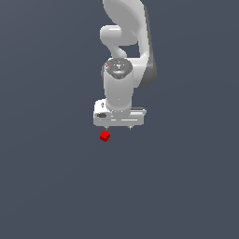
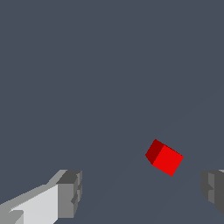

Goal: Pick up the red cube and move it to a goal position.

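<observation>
The red cube (image 1: 104,136) is a tiny bright red block lying on the dark grey floor, just below the gripper in the exterior view and a little toward that view's left. It shows in the wrist view (image 2: 164,157) too, turned at an angle. My white gripper (image 1: 119,126) hangs above the floor with its jaws spread wide and nothing between them. In the wrist view the gripper (image 2: 142,192) shows two grey fingertips (image 2: 70,192) far apart; the cube lies ahead of them, nearer to one finger, not between them.
The white arm (image 1: 123,56) rises behind the gripper toward the top of the exterior view. A plain dark grey floor (image 1: 186,186) spreads all around.
</observation>
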`<state>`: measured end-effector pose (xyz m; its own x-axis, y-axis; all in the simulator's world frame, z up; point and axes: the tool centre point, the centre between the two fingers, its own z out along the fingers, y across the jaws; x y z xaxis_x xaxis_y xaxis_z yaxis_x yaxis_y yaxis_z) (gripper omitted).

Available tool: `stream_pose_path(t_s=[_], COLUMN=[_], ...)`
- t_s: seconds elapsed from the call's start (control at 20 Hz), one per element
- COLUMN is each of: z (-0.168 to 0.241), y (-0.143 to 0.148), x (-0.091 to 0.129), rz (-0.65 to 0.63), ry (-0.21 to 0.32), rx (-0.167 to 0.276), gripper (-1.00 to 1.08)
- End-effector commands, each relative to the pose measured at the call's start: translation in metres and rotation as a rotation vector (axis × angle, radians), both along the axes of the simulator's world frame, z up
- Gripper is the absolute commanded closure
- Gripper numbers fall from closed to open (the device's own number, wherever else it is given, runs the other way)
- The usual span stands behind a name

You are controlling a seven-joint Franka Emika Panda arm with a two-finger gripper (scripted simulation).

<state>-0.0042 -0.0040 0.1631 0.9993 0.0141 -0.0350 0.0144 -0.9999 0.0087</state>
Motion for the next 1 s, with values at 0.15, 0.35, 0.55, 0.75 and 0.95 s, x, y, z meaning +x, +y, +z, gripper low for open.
stream_pose_path(t_s=[0.15,0.35,0.55,0.75,0.95], z=[-0.002,-0.012,-0.03,-0.056,-0.088], y=[-0.001,-0.008,-0.019,-0.035,-0.053], x=[0.0,-0.002,-0.006,-0.012,-0.022], rz=[-0.009,-0.047,-0.115,-0.213,-0.333], ry=[-0.001,-0.003,-0.008,-0.015,-0.023], rx=[0.0,-0.001,-0.001,-0.002,-0.003], gripper=[-0.92,-0.92,-0.92,-0.92,-0.92])
